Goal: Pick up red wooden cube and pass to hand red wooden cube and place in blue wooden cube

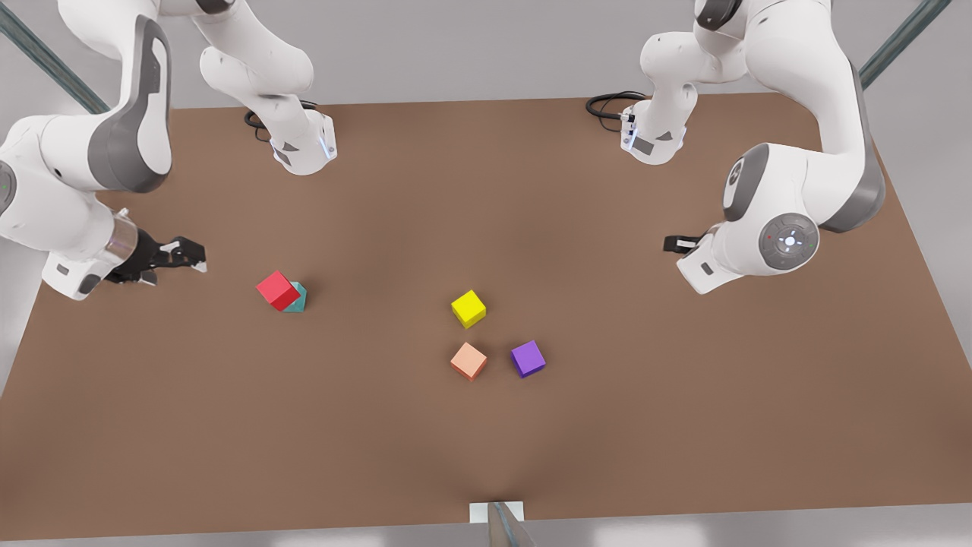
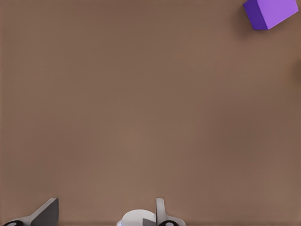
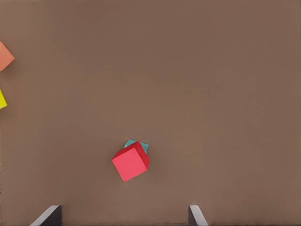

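Bright red wooden cube (image 3: 130, 161) sits skewed atop teal blue wooden cube (image 3: 138, 145), just ahead of spread, empty right tool (image 1: 173, 254); left tool (image 2: 104, 214) spread, waiting.

The red wooden cube (image 1: 278, 289) sits stacked on the blue wooden cube (image 1: 297, 298), twisted off square, on the brown table (image 1: 486, 190) toward the front view's left. The right gripper (image 1: 176, 256) hangs near them on the left, apart from both, fingers spread and empty. The left gripper (image 1: 680, 244) is at the front view's right, largely hidden behind its wrist. A yellow cube (image 1: 468, 308), a salmon-orange cube (image 1: 468, 360) and a purple cube (image 1: 528, 358) cluster near the table's centre, none touching.
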Tool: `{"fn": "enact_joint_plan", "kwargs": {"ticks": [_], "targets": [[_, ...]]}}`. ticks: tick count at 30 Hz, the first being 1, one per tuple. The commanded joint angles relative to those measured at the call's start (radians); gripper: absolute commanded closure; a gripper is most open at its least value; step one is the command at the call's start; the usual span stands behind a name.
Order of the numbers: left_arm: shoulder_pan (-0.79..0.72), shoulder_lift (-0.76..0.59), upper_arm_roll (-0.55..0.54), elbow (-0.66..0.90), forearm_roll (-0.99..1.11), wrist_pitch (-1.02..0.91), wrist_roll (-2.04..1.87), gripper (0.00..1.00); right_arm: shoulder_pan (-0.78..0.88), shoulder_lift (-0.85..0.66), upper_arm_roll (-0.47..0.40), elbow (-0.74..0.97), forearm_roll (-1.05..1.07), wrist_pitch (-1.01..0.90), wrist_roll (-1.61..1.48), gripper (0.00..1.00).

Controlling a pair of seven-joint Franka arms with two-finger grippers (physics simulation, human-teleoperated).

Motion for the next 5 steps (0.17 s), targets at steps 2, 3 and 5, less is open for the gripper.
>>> {"fn": "enact_joint_plan", "kwargs": {"ticks": [2,3,5], "targets": [[0.001,-0.001,0.000,0.000,0.000,0.001,0.000,0.00,0.010,0.062,-0.001,0.109,-0.005,-0.092,0.324,0.00],[0.001,-0.001,0.000,0.000,0.000,0.001,0.000,0.00,0.011,0.080,-0.001,0.138,-0.007,-0.113,0.324,0.00],[0.001,-0.001,0.000,0.000,0.000,0.001,0.000,0.00,0.011,0.084,-0.001,0.142,-0.007,-0.116,0.325,0.00]]}}
